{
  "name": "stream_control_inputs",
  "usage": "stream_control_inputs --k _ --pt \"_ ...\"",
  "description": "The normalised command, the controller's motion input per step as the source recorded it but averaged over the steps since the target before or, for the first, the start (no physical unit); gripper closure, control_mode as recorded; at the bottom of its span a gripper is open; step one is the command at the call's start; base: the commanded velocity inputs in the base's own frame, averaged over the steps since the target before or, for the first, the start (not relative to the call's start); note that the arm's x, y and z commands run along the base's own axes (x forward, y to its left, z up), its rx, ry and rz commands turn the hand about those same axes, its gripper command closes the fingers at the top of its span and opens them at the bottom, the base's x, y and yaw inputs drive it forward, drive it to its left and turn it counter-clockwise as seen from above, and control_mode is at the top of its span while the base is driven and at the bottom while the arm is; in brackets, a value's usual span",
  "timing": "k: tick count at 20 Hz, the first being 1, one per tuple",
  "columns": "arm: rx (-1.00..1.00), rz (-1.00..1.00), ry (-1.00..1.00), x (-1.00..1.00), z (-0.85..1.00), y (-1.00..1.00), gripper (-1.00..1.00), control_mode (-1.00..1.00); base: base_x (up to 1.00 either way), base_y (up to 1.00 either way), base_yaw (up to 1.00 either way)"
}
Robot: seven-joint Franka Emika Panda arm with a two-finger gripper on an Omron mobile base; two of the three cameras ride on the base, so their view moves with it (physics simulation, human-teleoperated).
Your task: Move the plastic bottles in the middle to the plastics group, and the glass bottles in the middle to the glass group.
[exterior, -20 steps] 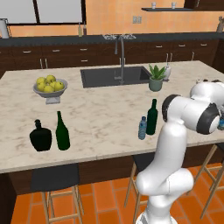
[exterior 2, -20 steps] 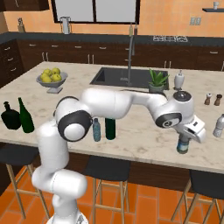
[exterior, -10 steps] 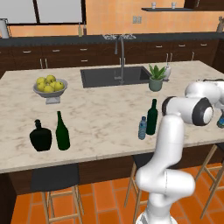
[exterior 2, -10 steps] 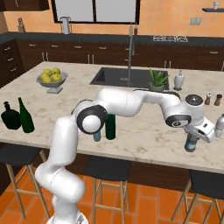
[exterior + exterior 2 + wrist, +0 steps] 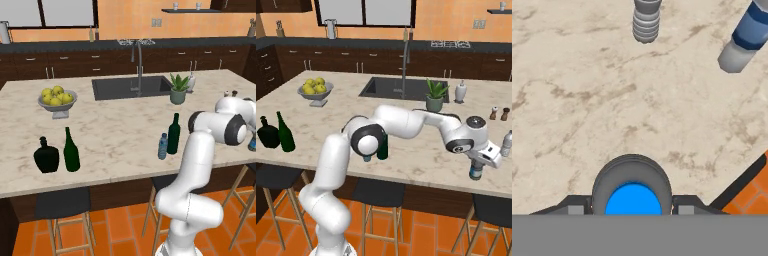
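Marble island counter (image 5: 421, 150) spans the room, sink (image 5: 131, 88) set into its far side. White arm (image 5: 406, 122) reaches across to the counter's right end, near the front edge. Fruit bowl (image 5: 57, 99) with yellow-green fruit stands at far left; potted plant (image 5: 177, 90) beside the sink. Glass group at the left front — squat black bottle (image 5: 46, 156) with green bottle (image 5: 71, 150) just beside it, both upright. In the middle, tall dark green bottle (image 5: 173, 134) stands upright with one small plastic bottle (image 5: 162, 146) close on its left. Gripper (image 5: 476, 168) hangs at the right end, its jaws closed around a second small plastic bottle (image 5: 475, 170), held upright over the counter's front edge; in the hand view the blue cap (image 5: 633, 199) sits between the fingertips. Plastics group — another small bottle (image 5: 506, 144) stands upright near the held one, apart from it. Salt and pepper shakers (image 5: 498, 113) stand farther back.
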Motion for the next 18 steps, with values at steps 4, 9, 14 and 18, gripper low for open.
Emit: stream_control_inputs --k 4,9,14,18 --pt "-0.13 0.0 0.0 0.17 -0.56 0.09 1.0 -1.0 0.0 0.0 0.0" --pt "-0.11 0.0 0.0 0.2 -0.53 0.01 1.0 -1.0 0.0 0.0 0.0" --pt "-0.06 0.0 0.0 0.13 -0.44 0.02 -1.0 -1.0 0.0 0.0 0.0" --pt "0.01 -0.01 -0.02 0.07 0.09 0.12 -1.0 -1.0 0.0 0.0 0.0"
